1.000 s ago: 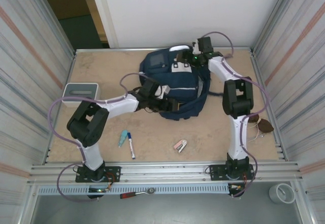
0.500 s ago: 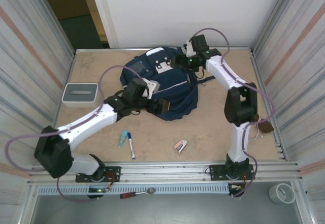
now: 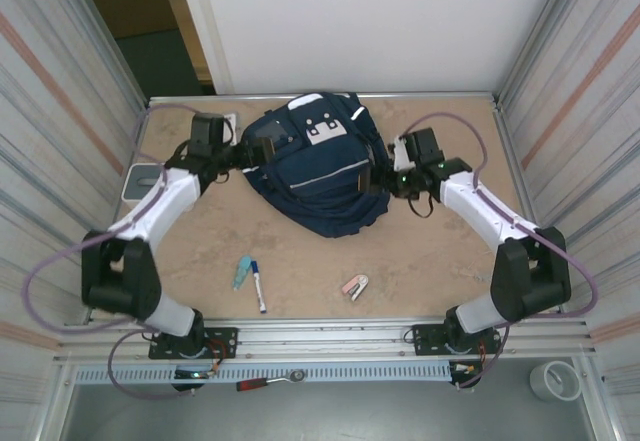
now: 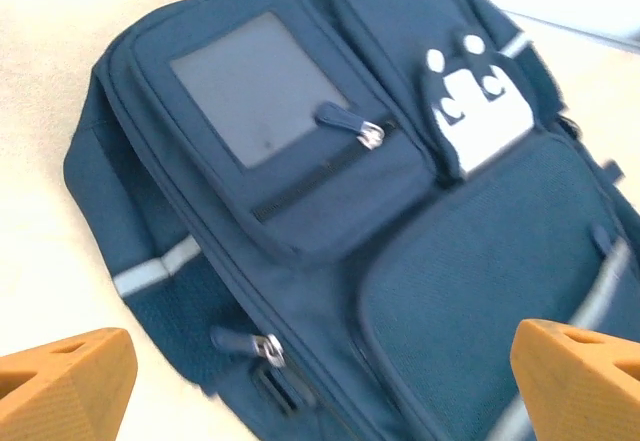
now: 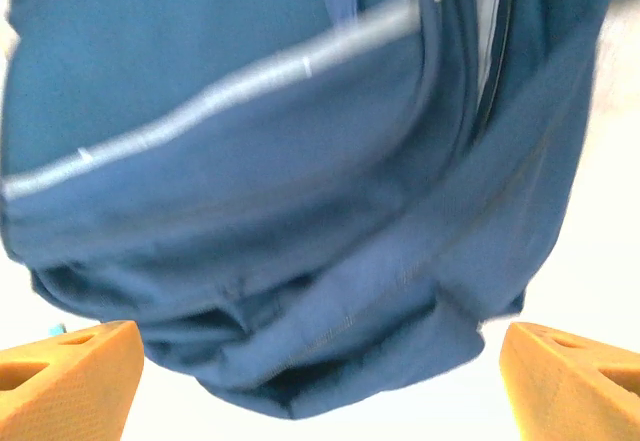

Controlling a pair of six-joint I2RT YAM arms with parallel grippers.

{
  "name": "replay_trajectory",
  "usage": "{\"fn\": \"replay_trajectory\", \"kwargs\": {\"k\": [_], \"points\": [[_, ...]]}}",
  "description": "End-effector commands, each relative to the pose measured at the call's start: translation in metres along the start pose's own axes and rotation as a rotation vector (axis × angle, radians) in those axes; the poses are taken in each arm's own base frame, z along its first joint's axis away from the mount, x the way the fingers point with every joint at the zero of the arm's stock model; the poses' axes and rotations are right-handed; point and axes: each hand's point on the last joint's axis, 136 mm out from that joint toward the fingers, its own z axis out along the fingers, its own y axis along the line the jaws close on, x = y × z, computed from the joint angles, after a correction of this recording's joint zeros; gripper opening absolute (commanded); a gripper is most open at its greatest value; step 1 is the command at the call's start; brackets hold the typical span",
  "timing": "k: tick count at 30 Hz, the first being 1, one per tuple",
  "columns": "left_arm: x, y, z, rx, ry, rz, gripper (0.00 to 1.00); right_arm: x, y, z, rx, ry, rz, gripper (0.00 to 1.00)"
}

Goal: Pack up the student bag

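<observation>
Both arms have swung outward since 1 second ago: the left gripper [image 4: 320, 376] now sits at the left side of the bag [image 3: 320, 166], and the right gripper [image 5: 320, 373] at its right edge. Each claw's 2 fingers stand wide apart, holding nothing. The bag has dropped flat, front pockets up, at the far middle of the table [image 3: 430, 261]. 1 pen [image 3: 258, 285] lies nearer the bases.

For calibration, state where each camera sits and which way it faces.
Top external: above and behind the arms, looking down at the table; both arms show.
Left wrist: on the left gripper, facing the student bag front-on; own fingertips show.
Right wrist: on the right gripper, facing the bag's lower front; own fingertips show.
All share the bag.
</observation>
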Motion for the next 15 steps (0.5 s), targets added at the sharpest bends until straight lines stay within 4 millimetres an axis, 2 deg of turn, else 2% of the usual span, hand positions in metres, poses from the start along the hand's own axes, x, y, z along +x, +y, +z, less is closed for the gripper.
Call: {"fn": "replay_trajectory", "kwargs": {"k": [1,5,7,10,15], "points": [[-0.014,0.01,0.026,-0.022,0.041,-0.037,0.96,0.006,0.013,0.004,-0.08,-0.021,0.061,0.89],[-0.045,0.051,0.063,-0.097,0.034,-0.075,0.96,0.017,0.021,0.015,-0.065,-0.02,0.048,0.87],[-0.054,0.063,0.084,-0.101,0.058,-0.1,0.96,0.021,0.015,0.018,-0.006,-0.021,0.033,0.86],[-0.057,0.076,0.12,-0.113,0.108,-0.093,0.95,0.025,0.005,0.024,0.025,-0.032,0.053,0.84],[-0.053,0.077,0.166,-0.044,0.179,-0.1,0.95,0.024,0.001,0.034,0.022,-0.05,0.076,0.8]]}}
